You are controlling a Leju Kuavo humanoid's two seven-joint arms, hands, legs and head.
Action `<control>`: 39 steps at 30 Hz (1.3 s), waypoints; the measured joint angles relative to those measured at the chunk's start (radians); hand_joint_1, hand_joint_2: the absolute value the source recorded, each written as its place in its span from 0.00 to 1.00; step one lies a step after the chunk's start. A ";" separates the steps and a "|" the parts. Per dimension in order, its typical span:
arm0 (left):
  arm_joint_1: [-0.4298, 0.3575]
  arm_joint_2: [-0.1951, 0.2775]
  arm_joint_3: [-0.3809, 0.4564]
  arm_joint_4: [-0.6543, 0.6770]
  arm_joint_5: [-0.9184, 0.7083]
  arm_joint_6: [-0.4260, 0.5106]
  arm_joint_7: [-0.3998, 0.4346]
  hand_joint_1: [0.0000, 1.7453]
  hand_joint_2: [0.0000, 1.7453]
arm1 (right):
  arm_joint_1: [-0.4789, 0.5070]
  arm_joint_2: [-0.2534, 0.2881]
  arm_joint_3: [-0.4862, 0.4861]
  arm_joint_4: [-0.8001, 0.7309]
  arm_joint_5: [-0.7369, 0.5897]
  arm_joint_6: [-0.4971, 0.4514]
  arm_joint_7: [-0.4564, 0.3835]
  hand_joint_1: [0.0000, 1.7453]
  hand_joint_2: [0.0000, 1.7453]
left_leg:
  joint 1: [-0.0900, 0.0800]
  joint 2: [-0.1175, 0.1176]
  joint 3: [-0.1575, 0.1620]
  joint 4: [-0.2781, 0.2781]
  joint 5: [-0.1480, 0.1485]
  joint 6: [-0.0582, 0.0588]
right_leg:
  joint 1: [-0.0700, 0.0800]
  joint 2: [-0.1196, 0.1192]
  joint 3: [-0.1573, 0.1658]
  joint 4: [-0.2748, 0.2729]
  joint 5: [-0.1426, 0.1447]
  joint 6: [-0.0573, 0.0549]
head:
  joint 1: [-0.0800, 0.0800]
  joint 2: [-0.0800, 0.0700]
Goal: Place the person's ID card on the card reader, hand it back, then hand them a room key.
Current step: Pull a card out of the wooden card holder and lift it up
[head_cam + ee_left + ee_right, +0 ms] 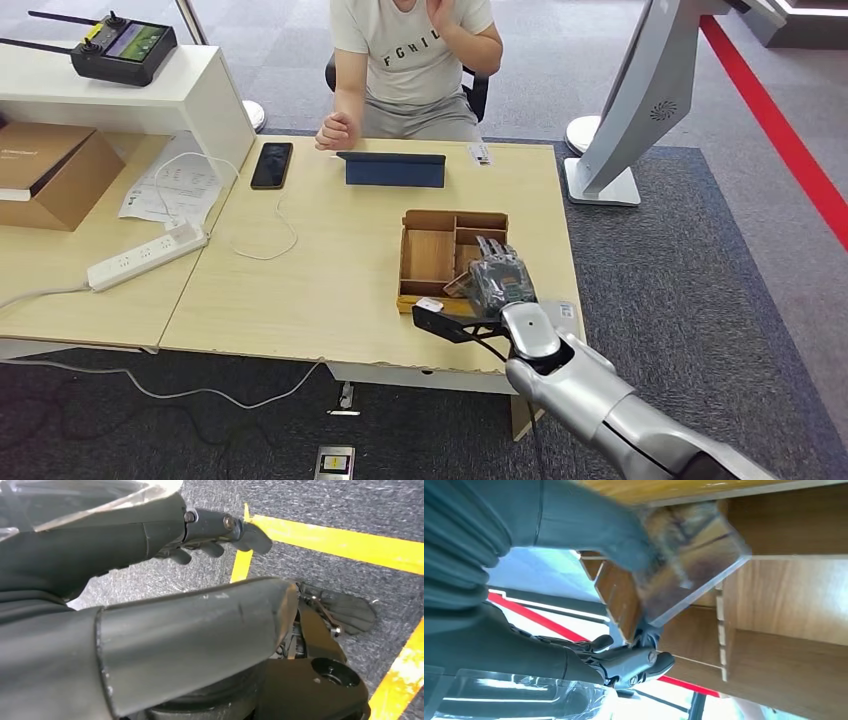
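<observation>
Right hand (497, 280) reaches over the wooden tray (430, 256) near the table's (330, 280) front right corner, fingers pointing toward twelve o'clock into the tray's right-hand compartments. In the right wrist view this hand (574, 580) pinches a room key (684, 575), a flat card with a wood-grain look and a clear edge, between the thick thumb and the darker fingers (634, 662); the card is tilted above the tray's dividers (720, 635). From the head view the card itself is partly hidden under the hand.

Left hand (220, 532) hangs beside the robot's body over grey carpet (350, 500) with yellow lines (340, 542); its fingers are curled in and hold nothing.

At twelve o'clock of the tray a dark blue card reader (395, 169) stands near the table's far edge, with a small white card or tag (480, 154) just at its three o'clock side; whether that is the ID card I cannot tell. A person (415, 60) sits behind the table, one hand (337, 131) resting on the far edge, the other raised. At nine o'clock of the reader lies a black phone (271, 165) on a white cable (265, 240). Further toward nine o'clock sit a white power strip (147, 256), papers (170, 185) and a cardboard box (50, 170).
</observation>
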 joint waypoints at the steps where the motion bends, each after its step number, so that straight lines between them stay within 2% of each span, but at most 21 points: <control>1: 0.000 0.001 0.000 0.000 0.000 0.002 0.005 0.00 0.00 | 0.001 0.000 0.000 0.000 -0.003 -0.002 -0.004 0.00 1.00 | 0.000 0.000 0.000 0.000 0.000 0.000 | 0.000 0.000 0.000 0.000 0.000 0.000 | 0.000 0.000; 13: 0.000 0.003 0.000 0.000 -0.001 0.019 0.015 0.00 0.00 | 0.017 0.001 0.000 0.009 0.006 -0.042 -0.015 0.00 1.00 | 0.000 0.000 0.000 0.000 0.000 0.000 | 0.000 0.000 0.000 0.000 0.000 0.000 | 0.000 0.000; 19: -0.001 -0.007 -0.005 0.000 -0.010 0.077 -0.016 0.00 0.00 | 0.025 -0.001 -0.001 0.015 0.016 -0.051 -0.018 0.00 1.00 | 0.000 0.000 0.000 0.000 0.000 0.000 | 0.000 0.000 0.000 0.000 0.000 0.000 | 0.000 0.000; 39: -0.002 -0.011 -0.009 0.000 -0.011 0.076 -0.018 0.00 0.00 | 0.029 -0.002 -0.001 0.018 0.023 -0.057 -0.029 0.00 1.00 | 0.000 0.000 0.000 0.000 0.000 0.000 | 0.000 0.000 0.000 0.000 0.000 0.000 | 0.000 0.000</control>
